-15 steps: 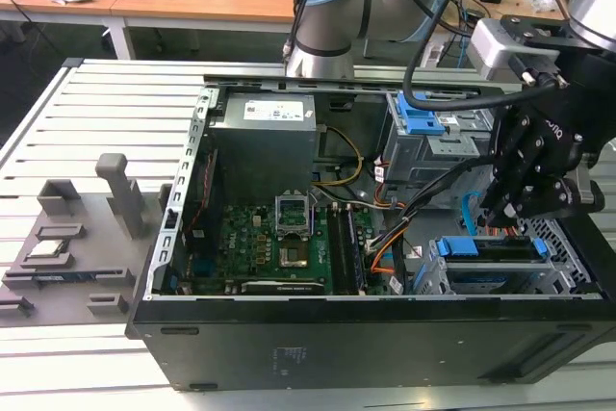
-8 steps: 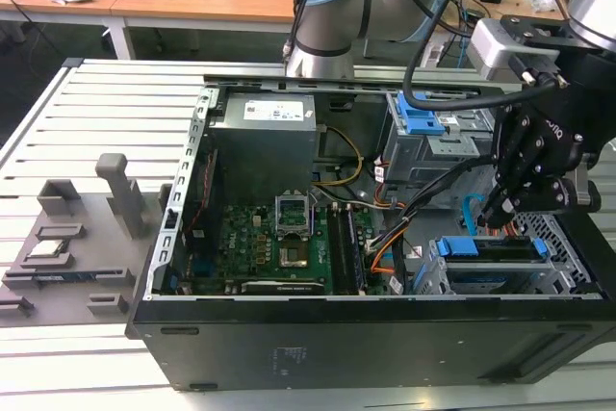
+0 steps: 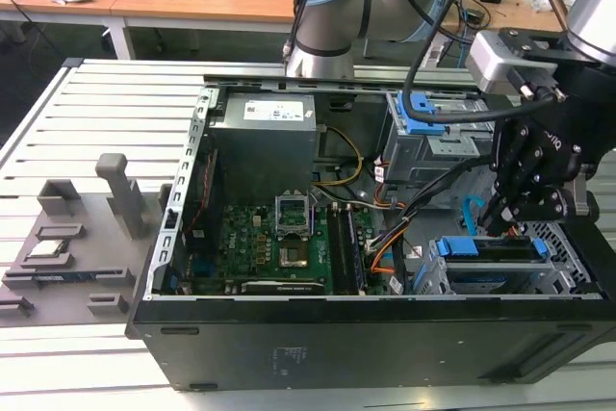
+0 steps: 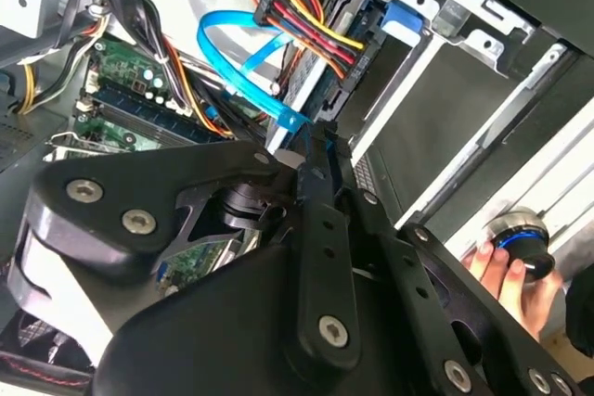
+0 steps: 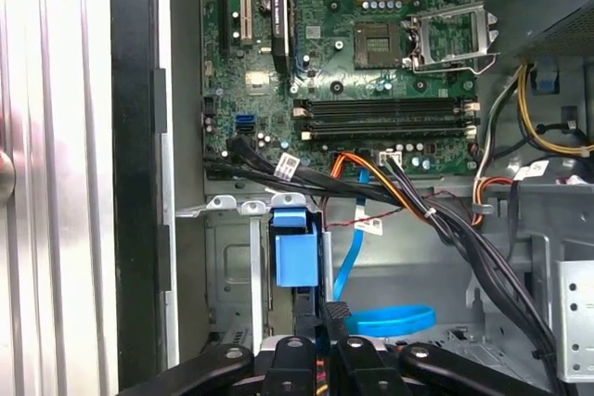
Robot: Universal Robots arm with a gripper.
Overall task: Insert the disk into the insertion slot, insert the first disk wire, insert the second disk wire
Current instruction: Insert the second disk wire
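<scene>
1. Disk (image 3: 493, 249): sits in its blue carrier inside the insertion slot (image 3: 568, 262), at the computer case's (image 3: 289, 353) near corner on the exterior view's right. Insertion looks complete.
2. Multicoloured power wire (image 4: 306, 25): reaches the disk's connector end and appears plugged in, though the joint is partly hidden.
3. Blue disk wire (image 5: 371, 326): its slack loop lies beside the slot and its plug end meets the gripper (image 4: 314, 157). The gripper's fingers are pressed together, seemingly pinching that plug. Judged not yet fully seated.
4. Hand (image 4: 506, 275): rests on a round knob beyond the case's edge.
</scene>
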